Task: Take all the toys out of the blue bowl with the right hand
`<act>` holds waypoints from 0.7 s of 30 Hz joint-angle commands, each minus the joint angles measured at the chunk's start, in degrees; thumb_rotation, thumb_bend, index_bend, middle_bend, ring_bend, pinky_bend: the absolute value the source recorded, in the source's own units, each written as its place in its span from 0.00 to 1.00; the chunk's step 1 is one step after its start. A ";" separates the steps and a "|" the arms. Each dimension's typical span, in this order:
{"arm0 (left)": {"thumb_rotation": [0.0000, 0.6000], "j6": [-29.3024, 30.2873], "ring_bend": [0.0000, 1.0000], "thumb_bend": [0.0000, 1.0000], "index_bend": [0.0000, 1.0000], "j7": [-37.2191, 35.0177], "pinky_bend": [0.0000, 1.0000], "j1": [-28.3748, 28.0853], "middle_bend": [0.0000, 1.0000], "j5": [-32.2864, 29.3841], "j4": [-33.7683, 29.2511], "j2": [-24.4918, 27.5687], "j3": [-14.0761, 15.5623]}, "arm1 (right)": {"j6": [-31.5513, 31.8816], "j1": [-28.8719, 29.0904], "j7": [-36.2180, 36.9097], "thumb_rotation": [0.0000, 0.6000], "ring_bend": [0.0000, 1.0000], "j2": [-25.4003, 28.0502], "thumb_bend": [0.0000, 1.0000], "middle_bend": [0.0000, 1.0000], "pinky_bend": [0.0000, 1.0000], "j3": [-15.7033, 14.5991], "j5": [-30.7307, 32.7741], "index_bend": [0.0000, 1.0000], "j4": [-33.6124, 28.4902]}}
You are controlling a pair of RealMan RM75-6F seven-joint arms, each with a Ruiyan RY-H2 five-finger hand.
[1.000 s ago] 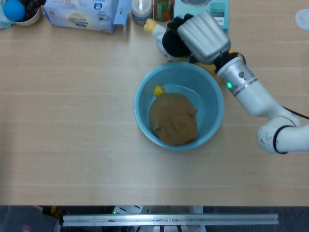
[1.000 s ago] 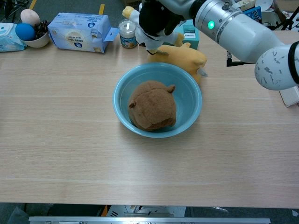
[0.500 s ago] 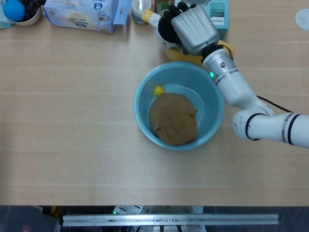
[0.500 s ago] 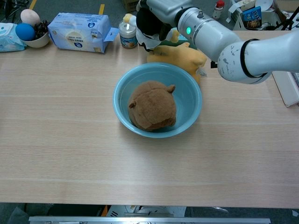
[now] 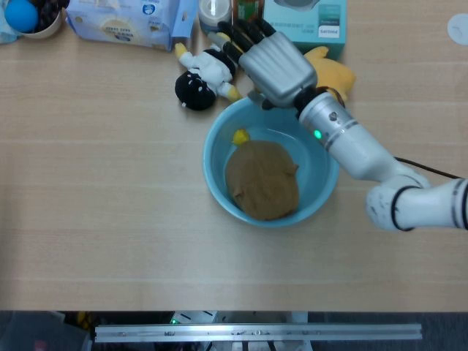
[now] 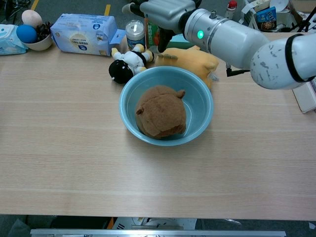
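Toys number four in all: one brown plush (image 5: 262, 180) lies inside the blue bowl (image 5: 216, 184) and fills most of its floor; one small yellow toy (image 5: 240, 136) sits in the bowl too, at the far left of the floor, just beside the brown plush; one black-and-white plush (image 5: 199, 77) lies on the table (image 5: 102, 190) just outside the bowl's far-left rim; one yellow plush (image 5: 330, 67) lies on the table behind the bowl's far-right rim, partly hidden by the arm.

One hand shows, the right hand (image 5: 267, 55); it hangs above the far rim of the bowl with its dark fingers (image 5: 235, 35) stretched out and apart, holding nothing; the black-and-white plush lies just beside the fingertips, apart from them in the chest view.

Along the far edge stand one tissue pack (image 5: 124, 20), one jar (image 6: 135, 34), one teal box (image 5: 307, 16) and one small white bowl (image 6: 34, 43) with a blue ball (image 6: 25, 33) in it.
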 commanded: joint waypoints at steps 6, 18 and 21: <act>1.00 -0.86 0.05 0.42 0.05 0.55 0.13 -0.54 0.08 -0.12 -0.23 -0.25 -0.05 | -2.39 -6.64 6.86 1.00 0.00 15.03 0.06 0.00 0.11 -5.76 -10.77 0.00 -17.16; 1.00 -2.94 0.05 0.42 0.05 2.69 0.13 -2.10 0.08 -0.39 -1.79 -0.80 -0.13 | -8.48 -10.07 17.20 1.00 0.00 21.88 0.00 0.00 0.11 -10.20 -25.95 0.00 -22.13; 1.00 -3.02 0.05 0.42 0.05 2.87 0.13 -2.05 0.08 -0.76 -2.19 -0.41 -0.03 | -9.23 -10.15 18.55 1.00 0.00 21.75 0.00 0.00 0.11 -10.84 -29.03 0.00 -22.25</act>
